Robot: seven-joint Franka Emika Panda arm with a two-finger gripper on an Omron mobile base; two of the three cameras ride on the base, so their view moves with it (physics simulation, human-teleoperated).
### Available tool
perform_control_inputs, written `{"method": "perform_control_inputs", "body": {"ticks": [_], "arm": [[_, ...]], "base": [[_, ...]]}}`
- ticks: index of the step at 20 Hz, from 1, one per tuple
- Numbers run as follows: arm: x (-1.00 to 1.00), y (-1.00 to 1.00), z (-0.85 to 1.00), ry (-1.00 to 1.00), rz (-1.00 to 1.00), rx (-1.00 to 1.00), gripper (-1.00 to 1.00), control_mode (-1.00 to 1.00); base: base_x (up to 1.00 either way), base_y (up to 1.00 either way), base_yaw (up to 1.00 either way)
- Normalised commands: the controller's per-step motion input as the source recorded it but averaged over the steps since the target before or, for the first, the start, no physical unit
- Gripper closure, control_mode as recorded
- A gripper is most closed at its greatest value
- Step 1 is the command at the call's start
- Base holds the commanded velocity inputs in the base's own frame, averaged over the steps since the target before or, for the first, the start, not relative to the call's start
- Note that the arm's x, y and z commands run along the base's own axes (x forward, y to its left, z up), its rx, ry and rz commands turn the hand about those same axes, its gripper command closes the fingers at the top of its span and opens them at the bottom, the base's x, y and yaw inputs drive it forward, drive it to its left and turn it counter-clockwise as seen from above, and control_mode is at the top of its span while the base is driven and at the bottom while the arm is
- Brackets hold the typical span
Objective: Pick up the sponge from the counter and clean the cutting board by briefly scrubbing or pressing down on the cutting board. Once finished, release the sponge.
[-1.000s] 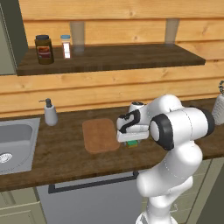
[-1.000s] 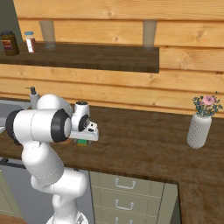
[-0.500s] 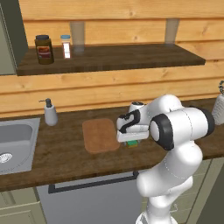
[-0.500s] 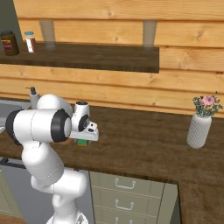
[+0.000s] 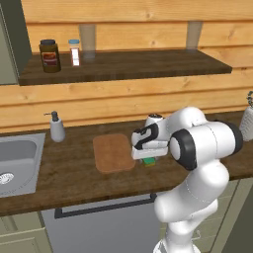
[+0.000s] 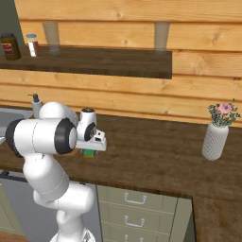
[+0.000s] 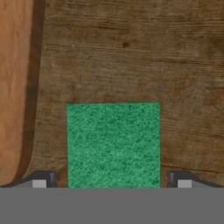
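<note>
The sponge (image 7: 113, 144) lies green side up on the dark wood counter (image 7: 153, 57), just right of the cutting board (image 7: 13, 87). My gripper (image 7: 111, 180) hangs straight over it, open, with one fingertip (image 7: 41, 179) on either side of the sponge and a small gap to each. In the left base view the hand (image 5: 148, 146) covers most of the sponge (image 5: 149, 161), beside the reddish-brown cutting board (image 5: 113, 152). In the right base view a green edge of the sponge (image 6: 88, 152) peeks out under the hand.
A steel sink (image 5: 15, 165) is set in the counter at the left, with a soap dispenser (image 5: 57, 127) to the right of it. A vase of flowers (image 6: 216, 134) stands on the right. A wall shelf (image 5: 123, 64) above carries jars.
</note>
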Motion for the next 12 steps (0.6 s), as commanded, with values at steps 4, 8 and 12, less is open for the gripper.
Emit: {"method": "perform_control_inputs", "body": {"ticks": [4,8,12], "arm": [[0.0,0.0,0.0,0.0,0.0,0.0,-1.0,-1.0],[0.0,0.06,-0.11,0.0,0.0,0.0,1.0,-1.0],[0.0,0.04,-0.01,0.0,0.0,0.0,1.0,-1.0]], "base": [[0.0,0.0,0.0],[0.0,0.0,0.0],[0.0,0.0,0.0]]}}
